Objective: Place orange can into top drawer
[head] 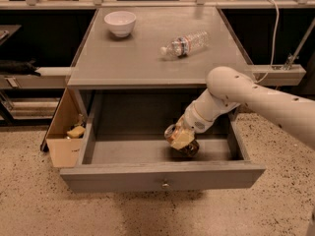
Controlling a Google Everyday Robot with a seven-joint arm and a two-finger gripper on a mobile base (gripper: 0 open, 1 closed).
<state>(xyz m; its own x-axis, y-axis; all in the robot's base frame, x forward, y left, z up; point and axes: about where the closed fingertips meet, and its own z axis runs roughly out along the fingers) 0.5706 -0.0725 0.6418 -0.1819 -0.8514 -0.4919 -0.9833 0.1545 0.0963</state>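
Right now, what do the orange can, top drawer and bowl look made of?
The orange can, held by the gripper inside the top drawer: metal, silvery lid, coppery sheen. Drawer: likely painted wood, matte grey. The bowl: probably ceramic, smooth white.

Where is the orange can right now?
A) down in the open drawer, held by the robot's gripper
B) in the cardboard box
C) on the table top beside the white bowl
A: the gripper holds the orange can tilted inside the open top drawer; only the white bowl and the water bottle are on the table top.
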